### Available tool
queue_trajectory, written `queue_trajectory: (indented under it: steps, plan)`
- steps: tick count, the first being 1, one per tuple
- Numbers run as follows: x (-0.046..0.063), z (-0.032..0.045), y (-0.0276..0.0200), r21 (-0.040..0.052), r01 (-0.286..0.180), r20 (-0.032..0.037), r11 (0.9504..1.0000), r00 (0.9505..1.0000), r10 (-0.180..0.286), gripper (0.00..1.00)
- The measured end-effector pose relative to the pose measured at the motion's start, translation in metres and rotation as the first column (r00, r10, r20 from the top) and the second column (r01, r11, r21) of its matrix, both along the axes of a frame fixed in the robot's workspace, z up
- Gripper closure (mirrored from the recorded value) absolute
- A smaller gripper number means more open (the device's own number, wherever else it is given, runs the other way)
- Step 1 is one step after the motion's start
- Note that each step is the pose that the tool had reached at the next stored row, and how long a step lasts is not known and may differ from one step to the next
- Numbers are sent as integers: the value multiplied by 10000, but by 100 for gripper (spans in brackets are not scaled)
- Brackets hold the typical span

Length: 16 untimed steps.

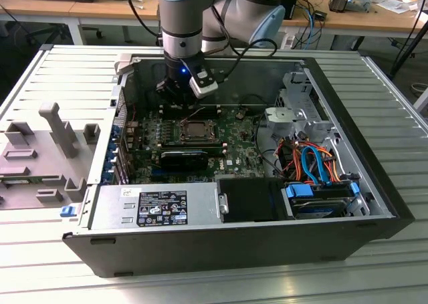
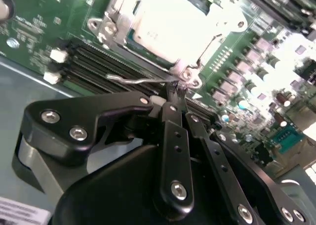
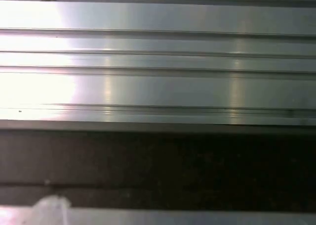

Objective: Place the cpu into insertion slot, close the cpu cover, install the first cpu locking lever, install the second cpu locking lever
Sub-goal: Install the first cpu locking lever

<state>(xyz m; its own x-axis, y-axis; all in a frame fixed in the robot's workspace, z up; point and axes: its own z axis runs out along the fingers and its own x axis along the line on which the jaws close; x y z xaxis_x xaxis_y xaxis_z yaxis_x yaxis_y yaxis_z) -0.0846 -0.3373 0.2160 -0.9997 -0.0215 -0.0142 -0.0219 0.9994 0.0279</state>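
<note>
One open PC case (image 1: pixel 374 184) on the table (image 1: pixel 60 77), green motherboard (image 1: pixel 234 140) inside. Cpu (image 2: pixel 173 24) sits flat in the insertion slot (image 1: pixel 194 131), cpu cover (image 2: pixel 118 10) down over it. Tool (image 2: pixel 177 89) pinched closed on a thin wire locking lever (image 2: pixel 133 79) lying alongside the socket edge.

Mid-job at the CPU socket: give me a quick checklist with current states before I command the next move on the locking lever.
1. The cpu sits in the insertion slot: ok, its metal top shows through the frame in the second wrist view.
2. The cpu cover is down over the chip: ok, it looks flat around it.
3. The gripper is on the locking lever: ok, the fingertips meet at the wire's end beside the socket corner.
4. Lever latched under its hook: cannot tell.
5. Other lever's state: cannot tell, glare washes out that side.
6. Arm clear of the case wall: ok in the exterior view.
</note>
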Motion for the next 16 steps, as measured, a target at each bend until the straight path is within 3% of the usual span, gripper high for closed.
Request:
queue_trajectory:
  steps: [4,8,16]
  plan:
    - [115,-1,0,1,-11,-115,10000,9999,12,89]
    - [188,-4,0,1,-17,-180,10000,9998,17,89]
    - [212,-15,0,3,-17,-197,10000,9998,17,89]
